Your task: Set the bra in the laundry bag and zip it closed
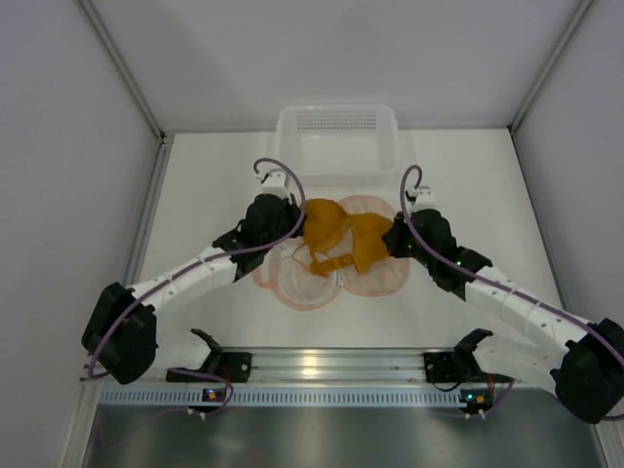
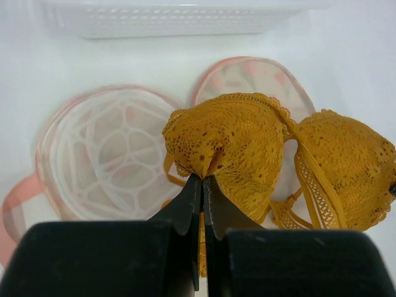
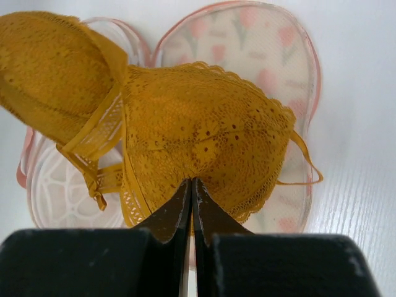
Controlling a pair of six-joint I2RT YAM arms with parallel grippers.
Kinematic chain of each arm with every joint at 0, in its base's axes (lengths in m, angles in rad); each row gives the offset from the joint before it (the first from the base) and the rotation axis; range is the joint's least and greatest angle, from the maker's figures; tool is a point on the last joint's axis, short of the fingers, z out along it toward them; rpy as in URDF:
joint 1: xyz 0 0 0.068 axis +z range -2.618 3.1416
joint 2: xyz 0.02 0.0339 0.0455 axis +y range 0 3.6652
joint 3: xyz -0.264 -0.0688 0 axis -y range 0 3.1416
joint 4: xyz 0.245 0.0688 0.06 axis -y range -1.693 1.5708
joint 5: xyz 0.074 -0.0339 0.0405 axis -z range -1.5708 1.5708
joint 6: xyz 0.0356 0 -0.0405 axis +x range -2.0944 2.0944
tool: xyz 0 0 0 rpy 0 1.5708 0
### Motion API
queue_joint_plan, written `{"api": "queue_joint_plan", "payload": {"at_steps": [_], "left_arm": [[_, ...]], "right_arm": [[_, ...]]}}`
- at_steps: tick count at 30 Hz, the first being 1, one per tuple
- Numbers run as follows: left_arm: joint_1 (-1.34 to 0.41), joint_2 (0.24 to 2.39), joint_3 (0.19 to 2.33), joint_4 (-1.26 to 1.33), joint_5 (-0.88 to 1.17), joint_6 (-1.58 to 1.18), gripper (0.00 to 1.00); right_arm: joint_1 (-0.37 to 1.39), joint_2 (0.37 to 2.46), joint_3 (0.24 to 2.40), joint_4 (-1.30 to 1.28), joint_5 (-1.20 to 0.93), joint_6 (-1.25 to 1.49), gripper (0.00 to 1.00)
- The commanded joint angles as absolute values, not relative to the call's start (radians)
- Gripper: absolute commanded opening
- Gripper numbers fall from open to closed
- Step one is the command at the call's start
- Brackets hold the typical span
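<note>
The mustard-orange lace bra (image 1: pixel 341 234) hangs spread between my two grippers above the open laundry bag (image 1: pixel 317 283). My left gripper (image 1: pixel 292 219) is shut on the edge of one cup (image 2: pixel 226 139). My right gripper (image 1: pixel 392 237) is shut on the edge of the other cup (image 3: pixel 204 142). The bag lies opened flat on the table, its white mesh panel (image 2: pixel 108 154) and its pink printed half (image 3: pixel 260 55) facing up under the bra. A strap (image 1: pixel 327 265) dangles down over the bag. The bag's zip does not show.
A white slotted plastic basket (image 1: pixel 336 136) stands just behind the bag at the back of the table. White enclosure walls rise on both sides. The arm bases and a metal rail (image 1: pixel 322 366) run along the near edge.
</note>
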State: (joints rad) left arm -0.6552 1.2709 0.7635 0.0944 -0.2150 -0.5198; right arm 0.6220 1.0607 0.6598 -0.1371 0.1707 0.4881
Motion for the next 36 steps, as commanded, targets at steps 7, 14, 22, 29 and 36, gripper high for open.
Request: {"api": "queue_joint_plan", "payload": {"at_steps": [7, 14, 22, 29, 36], "left_arm": [[-0.572, 1.431, 1.014, 0.04, 0.078, -0.15, 0.0], [-0.528, 1.618, 1.281, -0.161, 0.342, 0.086, 0.0], [-0.517, 1.753, 1.486, -0.366, 0.38, 0.314, 0.0], [-0.52, 1.887, 1.609, -0.399, 0.527, 0.301, 0.0], [-0.572, 1.964, 1.648, -0.365, 0.389, 0.166, 0.39]], "right_arm": [[0.611, 0.904, 0.598, -0.1, -0.148, 0.368, 0.0], [0.641, 0.908, 0.515, -0.123, -0.167, 0.379, 0.0], [0.643, 1.038, 0.529, -0.147, -0.009, 0.397, 0.0], [0.644, 1.106, 0.575, -0.179, -0.067, 0.344, 0.0], [0.649, 1.134, 0.586, -0.181, -0.12, 0.336, 0.0]]}}
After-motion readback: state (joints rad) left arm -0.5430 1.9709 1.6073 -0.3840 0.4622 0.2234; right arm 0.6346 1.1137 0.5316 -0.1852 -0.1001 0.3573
